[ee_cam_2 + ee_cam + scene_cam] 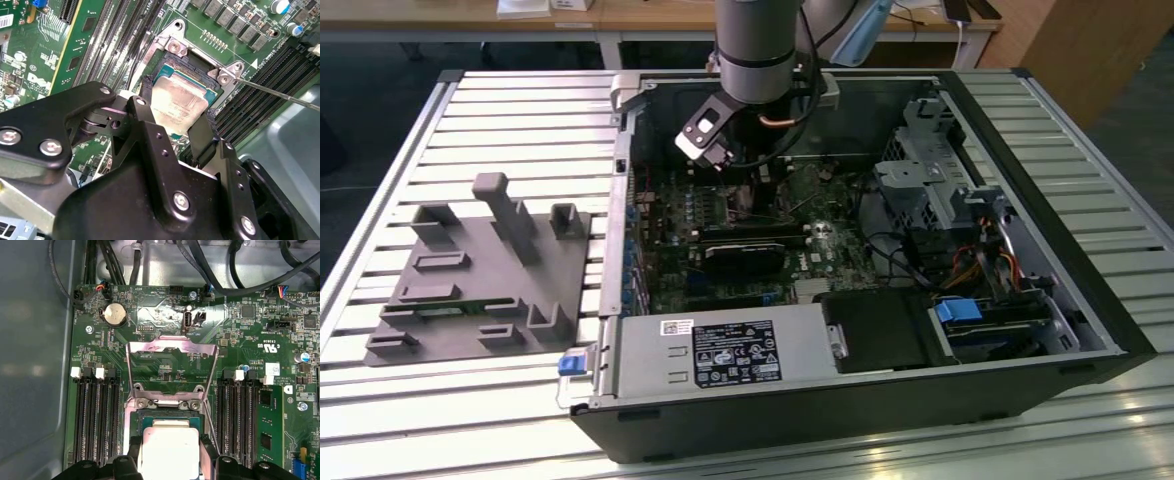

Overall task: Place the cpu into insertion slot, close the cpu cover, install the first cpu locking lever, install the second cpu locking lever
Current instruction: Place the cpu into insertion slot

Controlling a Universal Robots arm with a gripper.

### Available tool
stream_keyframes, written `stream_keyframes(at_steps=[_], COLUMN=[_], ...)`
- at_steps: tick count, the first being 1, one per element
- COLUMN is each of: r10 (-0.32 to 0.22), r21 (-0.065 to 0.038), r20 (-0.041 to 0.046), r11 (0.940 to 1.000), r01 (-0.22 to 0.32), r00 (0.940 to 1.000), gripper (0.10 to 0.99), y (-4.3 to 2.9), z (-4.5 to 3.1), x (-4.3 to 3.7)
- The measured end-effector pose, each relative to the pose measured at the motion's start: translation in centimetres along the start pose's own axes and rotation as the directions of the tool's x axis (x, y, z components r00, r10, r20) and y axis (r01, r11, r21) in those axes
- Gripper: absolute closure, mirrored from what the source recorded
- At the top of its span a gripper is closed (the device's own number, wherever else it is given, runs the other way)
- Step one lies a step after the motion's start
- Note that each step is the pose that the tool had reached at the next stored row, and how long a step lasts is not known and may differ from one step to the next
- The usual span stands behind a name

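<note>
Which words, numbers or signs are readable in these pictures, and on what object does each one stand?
The 'c UL US' mark on the green circuit board can be quoted with certainty.
Black label on the grey power supply: print too small.
White sticker above it: too small.
Most other white lettering on the green circuit board: tiny, not legible.
Small white tag on that board: blurred.
cpu top: glare, no marking legible.

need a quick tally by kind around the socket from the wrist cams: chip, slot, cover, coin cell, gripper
cpu: 1
insertion slot: 1
cpu cover: 1, flipped open
coin cell battery: 1
gripper: 1, closed on the cpu over the slot
Total: 5
</note>
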State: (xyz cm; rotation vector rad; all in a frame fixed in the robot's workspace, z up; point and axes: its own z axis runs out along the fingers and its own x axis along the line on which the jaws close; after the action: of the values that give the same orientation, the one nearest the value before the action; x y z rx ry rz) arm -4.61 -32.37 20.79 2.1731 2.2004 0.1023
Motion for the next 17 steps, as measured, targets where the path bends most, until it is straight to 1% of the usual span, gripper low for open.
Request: stream_keyframes(at_steps=[1, 17], r10=[0.005, 0.006], r21=[0.0, 0.0], r20=[0.0007, 0.0009], r11=[1.0, 1.0], r01=[-0.005, -0.006], r00=[1.0, 1.0], gripper=[0.549, 0.549], y=[-0.01, -0.08], z=[0.14, 0.85], x=[-0.01, -0.02])
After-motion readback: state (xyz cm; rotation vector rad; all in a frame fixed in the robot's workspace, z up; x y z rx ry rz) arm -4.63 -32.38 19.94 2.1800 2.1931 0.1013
